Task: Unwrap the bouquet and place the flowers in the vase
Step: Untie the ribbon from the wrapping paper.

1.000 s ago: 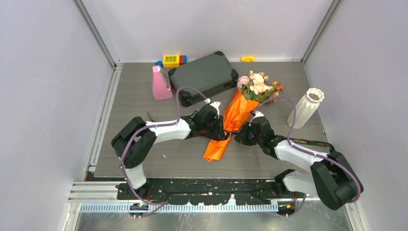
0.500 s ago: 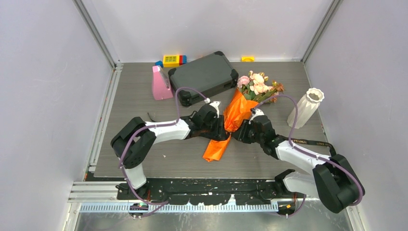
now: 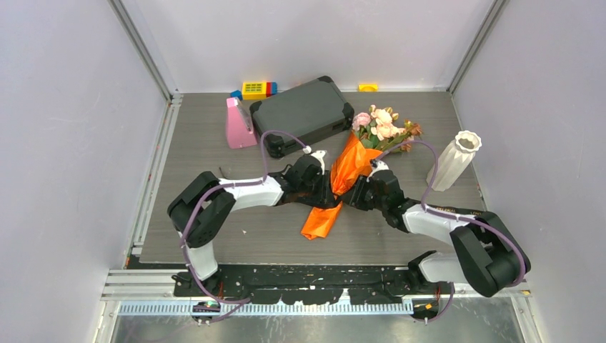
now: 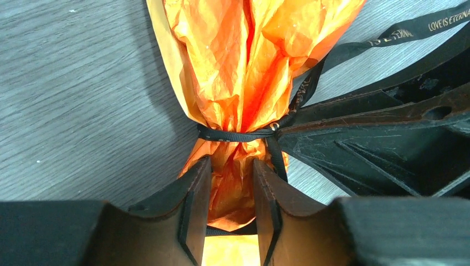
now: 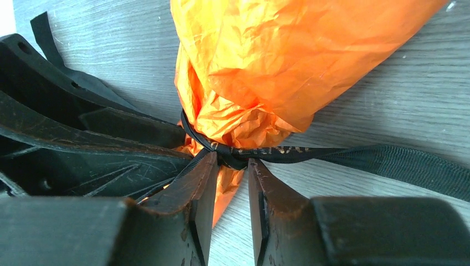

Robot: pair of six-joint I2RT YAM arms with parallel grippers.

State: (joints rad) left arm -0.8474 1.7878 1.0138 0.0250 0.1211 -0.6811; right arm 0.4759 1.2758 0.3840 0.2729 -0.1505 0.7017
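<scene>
Two robot arms meet at the waist of the bouquet (image 3: 350,168), which lies on its side at the middle of the table (image 3: 214,150), its tail of orange paper pointing toward the arms. The job is barely begun. The black ribbon (image 4: 235,134) is cinched tight around the neck of the paper cone and the wrapping is whole. The flowers (image 3: 384,125), pink and peach roses with green leaves, poke from the cone's wide end. The white vase (image 3: 455,161) stands empty and upright well off to the right, near the wall. Untying, peeling off the paper and carrying the stems across all remain to be done.

The left gripper (image 4: 231,163) is closing on the crumpled paper just below the ribbon, which fills the space between its fingers. The right gripper (image 5: 231,158) comes in from the opposite side. Its jaws stand a little apart with the knot sitting at their tips, flanked rather than visibly pinched.

Gold lettering on the ribbon's loose tail reads "LOVE IS ETERNA", where the left wrist view cuts it off. The print beside the knot is too blurred to read.
</scene>
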